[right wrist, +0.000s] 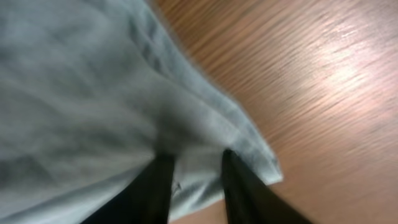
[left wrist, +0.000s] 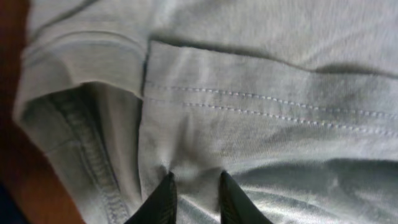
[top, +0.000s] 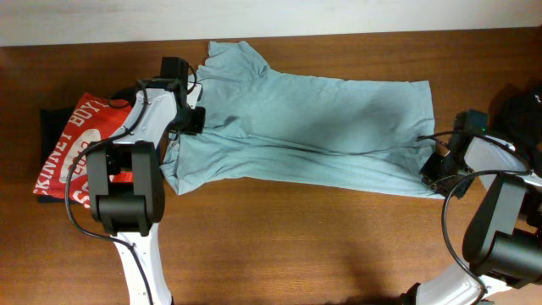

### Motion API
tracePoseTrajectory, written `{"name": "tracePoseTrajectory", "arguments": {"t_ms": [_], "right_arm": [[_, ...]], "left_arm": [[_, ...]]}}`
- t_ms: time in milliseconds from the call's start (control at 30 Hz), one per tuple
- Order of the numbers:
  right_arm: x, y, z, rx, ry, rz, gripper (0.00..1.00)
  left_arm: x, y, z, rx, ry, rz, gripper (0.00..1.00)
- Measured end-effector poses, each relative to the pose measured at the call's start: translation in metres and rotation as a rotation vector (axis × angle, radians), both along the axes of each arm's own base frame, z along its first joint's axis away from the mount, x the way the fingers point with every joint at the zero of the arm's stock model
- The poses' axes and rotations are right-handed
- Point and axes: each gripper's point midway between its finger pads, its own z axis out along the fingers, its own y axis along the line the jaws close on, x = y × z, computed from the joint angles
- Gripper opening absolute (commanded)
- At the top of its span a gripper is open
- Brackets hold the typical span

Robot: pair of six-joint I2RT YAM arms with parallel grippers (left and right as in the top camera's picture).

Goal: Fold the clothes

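Note:
A light blue T-shirt (top: 313, 127) lies spread sideways across the wooden table, partly folded lengthwise. My left gripper (top: 188, 119) is at the shirt's left end, by a sleeve. In the left wrist view its fingers (left wrist: 194, 178) are parted over the blue fabric (left wrist: 261, 118) below a stitched hem. My right gripper (top: 436, 165) is at the shirt's lower right corner. In the right wrist view its fingers (right wrist: 196, 160) are parted at the hem corner (right wrist: 205, 124), next to bare wood.
A folded red shirt with white lettering (top: 72, 148) lies on a dark cloth (top: 52, 119) at the far left. A dark object (top: 521, 106) sits at the right edge. Bare wooden tabletop (top: 322, 246) shows in front of the shirt.

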Motion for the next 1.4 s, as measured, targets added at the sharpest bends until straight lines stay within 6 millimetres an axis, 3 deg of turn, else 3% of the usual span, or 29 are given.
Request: {"name": "tracePoseTrajectory", "arguments": {"t_ms": [167, 267, 367, 500, 533, 633, 700, 767, 900, 1067, 1233, 1400], "right_arm": [[0.008, 0.012, 0.03, 0.049, -0.094, 0.033, 0.45], [0.016, 0.014, 0.055, 0.046, -0.169, 0.045, 0.47], [0.02, 0.016, 0.075, 0.044, -0.225, 0.054, 0.48], [0.014, 0.025, 0.08, 0.084, -0.219, 0.057, 0.47], [0.011, 0.027, 0.079, 0.096, -0.21, 0.058, 0.47], [0.007, 0.033, 0.078, 0.12, -0.191, 0.062, 0.41], [0.005, 0.036, 0.078, 0.129, -0.181, 0.073, 0.25], [0.004, 0.042, 0.078, 0.141, -0.176, 0.079, 0.17], [0.015, 0.064, 0.078, 0.16, -0.202, 0.166, 0.16], [0.037, 0.122, 0.074, 0.184, -0.284, 0.41, 0.18], [0.036, 0.156, 0.057, 0.202, -0.254, 0.528, 0.17], [0.024, 0.162, 0.019, 0.238, -0.138, 0.534, 0.15]], "left_arm": [[-0.014, -0.001, 0.006, 0.022, 0.06, -0.004, 0.44], [-0.02, -0.005, 0.021, 0.018, 0.06, -0.009, 0.47], [-0.022, -0.011, 0.052, 0.007, 0.019, -0.02, 0.48], [-0.034, -0.019, 0.098, -0.022, -0.02, -0.035, 0.46], [-0.039, -0.021, 0.107, -0.034, -0.017, -0.037, 0.42], [-0.055, -0.023, 0.116, -0.056, 0.02, -0.026, 0.35], [-0.058, -0.024, 0.114, -0.068, 0.035, -0.004, 0.25], [-0.063, -0.025, 0.106, -0.075, 0.057, 0.009, 0.18], [-0.071, -0.026, 0.073, -0.087, 0.082, 0.034, 0.08], [-0.079, -0.027, 0.027, -0.099, 0.077, 0.045, 0.05], [-0.077, -0.027, 0.007, -0.107, 0.035, 0.046, 0.05], [-0.078, -0.027, 0.001, -0.109, 0.026, 0.045, 0.05]]}}
